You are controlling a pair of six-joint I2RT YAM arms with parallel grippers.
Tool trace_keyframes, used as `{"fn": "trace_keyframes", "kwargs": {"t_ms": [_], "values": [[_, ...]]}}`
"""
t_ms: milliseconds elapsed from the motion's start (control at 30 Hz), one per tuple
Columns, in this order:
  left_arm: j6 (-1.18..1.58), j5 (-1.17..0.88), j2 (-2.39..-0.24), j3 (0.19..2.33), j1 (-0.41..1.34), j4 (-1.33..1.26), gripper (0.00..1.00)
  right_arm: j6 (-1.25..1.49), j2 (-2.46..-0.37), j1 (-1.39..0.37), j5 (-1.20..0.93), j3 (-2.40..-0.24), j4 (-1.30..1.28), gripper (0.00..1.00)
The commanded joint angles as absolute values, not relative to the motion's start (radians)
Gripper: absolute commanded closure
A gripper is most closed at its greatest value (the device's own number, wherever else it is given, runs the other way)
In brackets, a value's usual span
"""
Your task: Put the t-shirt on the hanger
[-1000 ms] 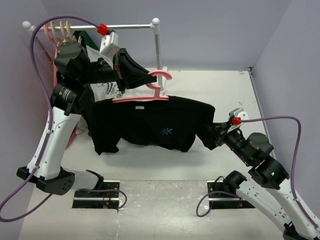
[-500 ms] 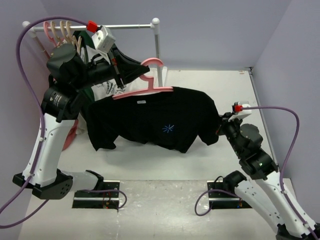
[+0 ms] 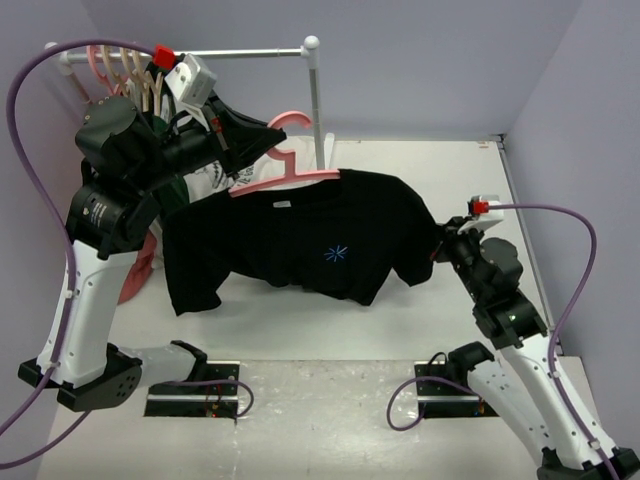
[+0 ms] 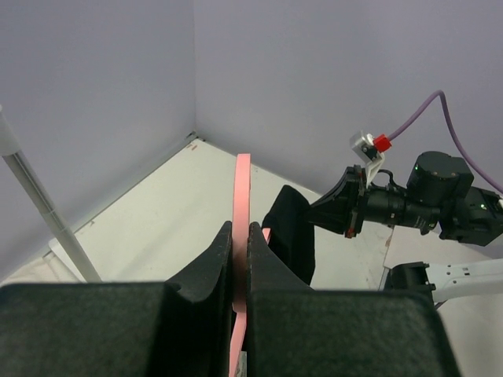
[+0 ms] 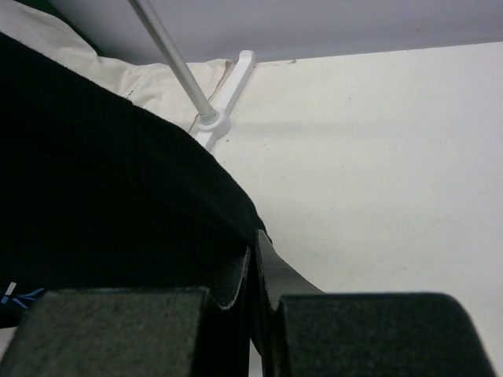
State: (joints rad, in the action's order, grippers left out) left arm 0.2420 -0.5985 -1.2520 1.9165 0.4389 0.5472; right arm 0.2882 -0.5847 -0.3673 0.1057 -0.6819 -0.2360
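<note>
Near right, right gripper: jaws squeezed tight on the right sleeve of the t-shirt.
Middle, t-shirt: black, held up over the table, spread between both grippers, star print showing.
Far left, left gripper: jaws squeezed on the pink hanger.
Hanger: lies along the shirt's top edge.
Far back, rail: other clothes hang at its left end.
</note>
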Motion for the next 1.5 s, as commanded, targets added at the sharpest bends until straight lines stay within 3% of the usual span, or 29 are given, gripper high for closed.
{"fn": "trace_keyframes", "kwargs": {"t_ms": [0,333,533,600,633,700,767,833,1100,1233,1367,1467], "values": [[0.219,-0.518,-1.2,1.93,0.428,0.405,1.0,0.285,-0.624,-0.289,0.1,-0.673,-0.269,1.0],[0.222,-0.549,-1.188,1.978,0.428,0.41,1.0,0.294,-0.695,-0.209,0.021,-0.744,-0.265,1.0],[0.212,-0.654,-1.19,1.892,0.428,0.398,1.0,0.314,-0.68,-0.196,0.006,-0.802,-0.267,1.0],[0.225,-0.756,-1.199,1.848,0.428,0.358,1.0,0.311,-0.651,-0.196,-0.104,-0.811,-0.238,0.88],[0.235,-0.828,-1.206,1.813,0.428,0.328,1.0,0.298,-0.641,-0.196,-0.173,-0.814,-0.211,0.73],[0.244,-0.894,-1.214,1.763,0.428,0.286,1.0,0.266,-0.623,-0.196,-0.245,-0.83,-0.214,0.57],[0.244,-0.968,-1.22,1.727,0.428,0.253,1.0,0.221,-0.632,-0.197,-0.274,-0.87,-0.258,0.45],[0.246,-1.018,-1.22,1.712,0.428,0.229,1.0,0.192,-0.65,-0.196,-0.282,-0.905,-0.296,0.39],[0.246,-1.075,-1.211,1.72,0.428,0.197,1.0,0.14,-0.696,-0.196,-0.447,-0.915,-0.342,0.48],[0.221,-1.013,-1.219,1.757,0.428,0.249,1.0,0.136,-0.693,-0.196,-0.496,-0.902,-0.375,0.46],[0.195,-0.959,-1.234,1.784,0.428,0.295,1.0,0.151,-0.626,-0.196,-0.423,-0.876,-0.386,0.41],[0.176,-0.888,-1.233,1.796,0.427,0.315,1.0,0.184,-0.571,-0.197,-0.254,-0.868,-0.412,0.38]]}}
